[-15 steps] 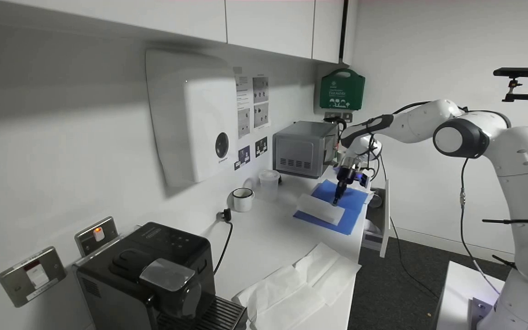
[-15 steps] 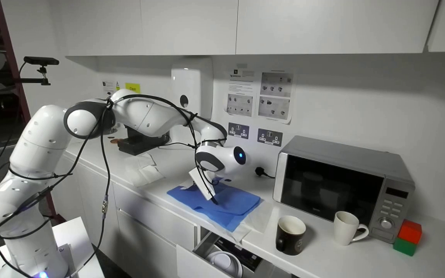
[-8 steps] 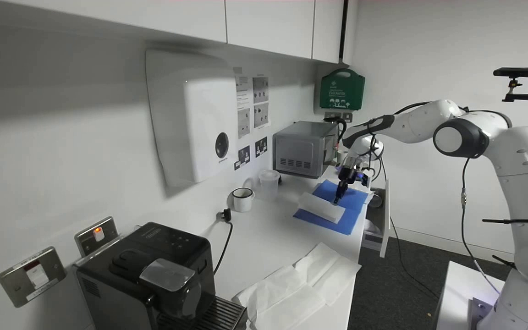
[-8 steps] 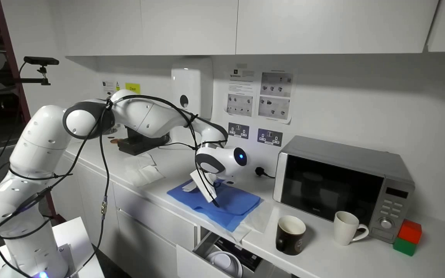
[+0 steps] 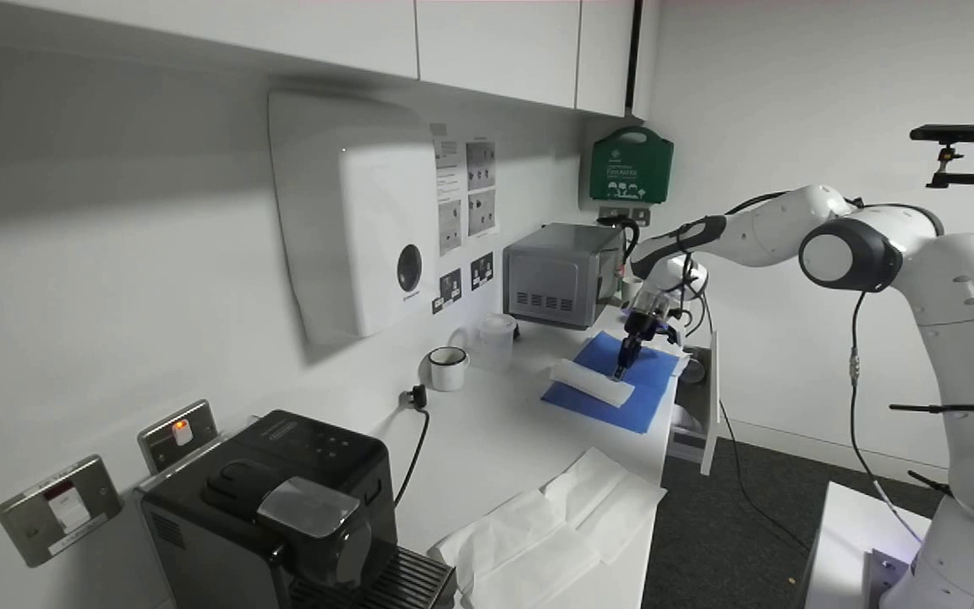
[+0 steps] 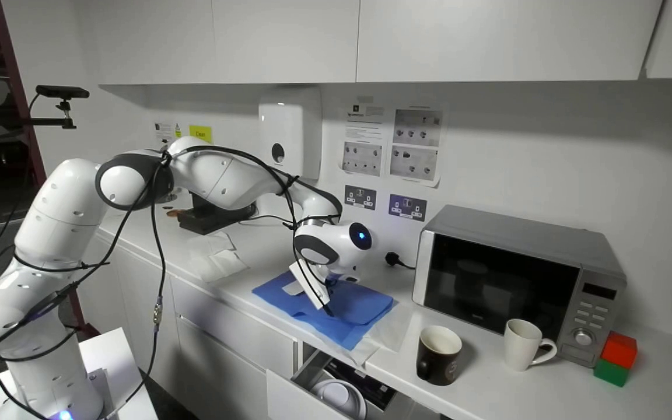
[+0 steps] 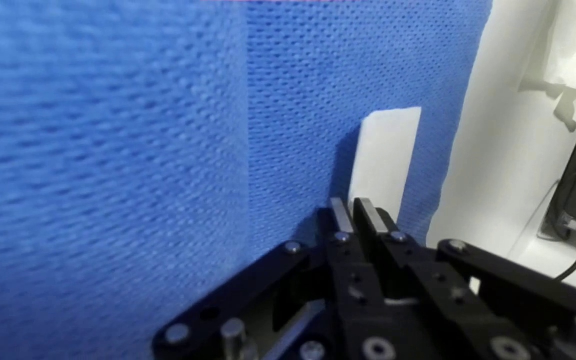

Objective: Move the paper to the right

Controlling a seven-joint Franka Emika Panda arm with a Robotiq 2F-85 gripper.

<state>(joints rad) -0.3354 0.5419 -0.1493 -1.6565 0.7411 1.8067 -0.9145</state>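
The fingers (image 7: pixel 374 216) stood close together, low over the blue cloth (image 7: pixel 118 175), a thin slit showing between their tips; whether the paper (image 7: pixel 385 155) was pinched there could not be told. The paper, a white strip, lay on the blue cloth, one end reaching out beyond the tips and one long edge running up to the slit. In an exterior view the paper (image 5: pixel 591 382) showed a narrower face than a second earlier, as if settling flatter or folding over. In an exterior view the small patch of paper (image 6: pixel 293 288) in sight had come slightly to the right. Together these hinted that the wanted shift was under way, though probably not finished.

Counted outward, there were one strip of paper and one blue cloth, whose layers were hard to number. Further along the worktop (image 5: pixel 487 448) stood one lidded tub (image 5: pixel 497 338), one rimmed cup (image 5: pixel 449 372), one dark mug (image 6: pixel 438 359), one white mug (image 6: pixel 521 347), one microwave (image 6: pixel 505 277), one coffee machine (image 5: pixel 284 507) and one red block (image 6: pixel 619 350) atop one green block (image 6: pixel 611 372). The loose white sheets (image 5: pixel 555 533) near the coffee machine overlapped too much to count. One drawer (image 6: pixel 298 399) stood open below.
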